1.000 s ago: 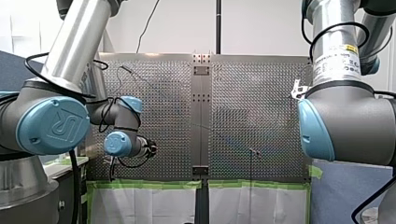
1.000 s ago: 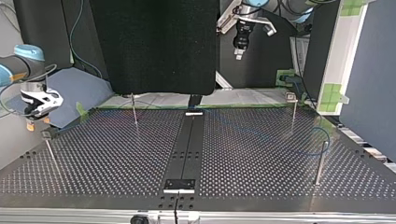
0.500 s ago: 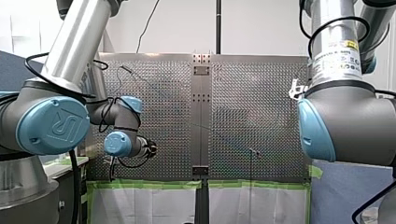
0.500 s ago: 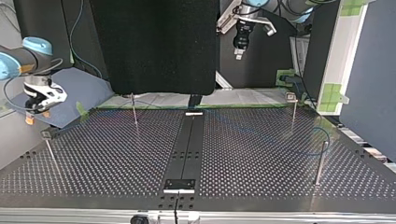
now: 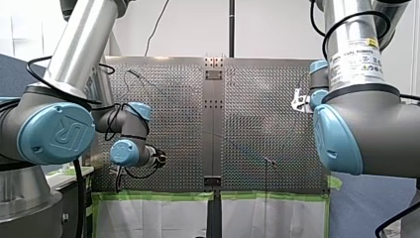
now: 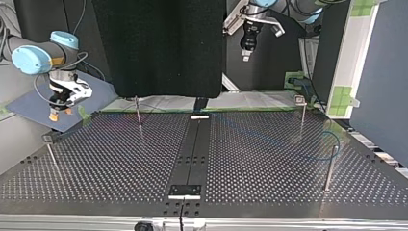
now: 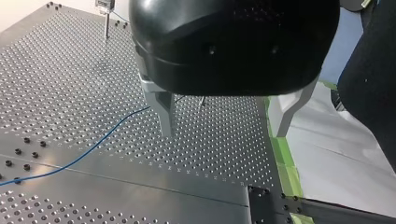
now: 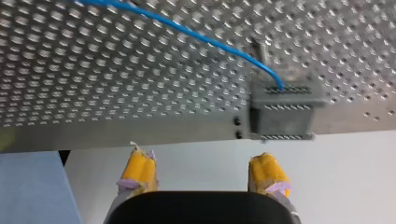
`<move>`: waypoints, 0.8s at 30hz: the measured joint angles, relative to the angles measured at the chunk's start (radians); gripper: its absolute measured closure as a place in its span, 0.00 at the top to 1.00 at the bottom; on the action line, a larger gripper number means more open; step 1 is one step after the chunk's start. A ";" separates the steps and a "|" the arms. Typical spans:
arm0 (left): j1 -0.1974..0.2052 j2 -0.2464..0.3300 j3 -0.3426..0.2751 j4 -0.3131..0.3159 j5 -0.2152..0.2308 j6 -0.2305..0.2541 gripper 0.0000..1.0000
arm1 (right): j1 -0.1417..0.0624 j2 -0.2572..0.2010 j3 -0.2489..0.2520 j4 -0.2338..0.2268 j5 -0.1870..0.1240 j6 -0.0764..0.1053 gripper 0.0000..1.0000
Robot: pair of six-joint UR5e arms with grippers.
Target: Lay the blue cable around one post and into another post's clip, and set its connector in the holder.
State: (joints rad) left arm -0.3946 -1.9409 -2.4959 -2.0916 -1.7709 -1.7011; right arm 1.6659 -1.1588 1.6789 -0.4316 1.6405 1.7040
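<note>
Right hand (image 8: 201, 161): released, yellow pads (image 8: 137, 170) apart, just off the table (image 8: 140, 123) edge.
Left hand (image 7: 223, 133): released, empty, above the table.
Blue cable (image 8: 187, 30): runs into the holder (image 8: 285, 109).

Blue cable (image 8: 187, 31) and posts (image 6: 330, 168) on perforated table (image 6: 120, 163)

Front view: behind, above my shoulders, faces across tabletop (image 5: 173, 99). Top view: opposite edge, low, faces me. Wrist views: close, both share blue cable (image 8: 196, 35).
</note>
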 joint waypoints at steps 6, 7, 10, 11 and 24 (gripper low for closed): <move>0.000 0.000 -0.001 -0.004 0.000 0.000 1.00 | 0.050 0.000 0.012 -0.005 0.047 -0.025 1.00; 0.000 0.000 -0.001 -0.004 0.000 0.000 1.00 | 0.060 0.000 0.012 -0.005 0.054 -0.031 1.00; 0.000 0.000 -0.001 -0.005 0.000 0.000 1.00 | 0.084 0.000 0.012 -0.004 0.055 -0.046 1.00; 0.000 0.000 -0.001 -0.005 0.000 0.000 1.00 | 0.091 0.000 0.012 -0.003 0.051 -0.050 1.00; 0.001 0.001 0.036 0.011 0.001 -0.063 1.00 | 0.198 0.001 0.013 0.028 -0.012 -0.088 1.00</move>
State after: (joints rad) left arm -0.3932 -1.9403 -2.4601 -2.0807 -1.7696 -1.7646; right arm 1.8638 -1.1576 1.6922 -0.4040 1.6290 1.6163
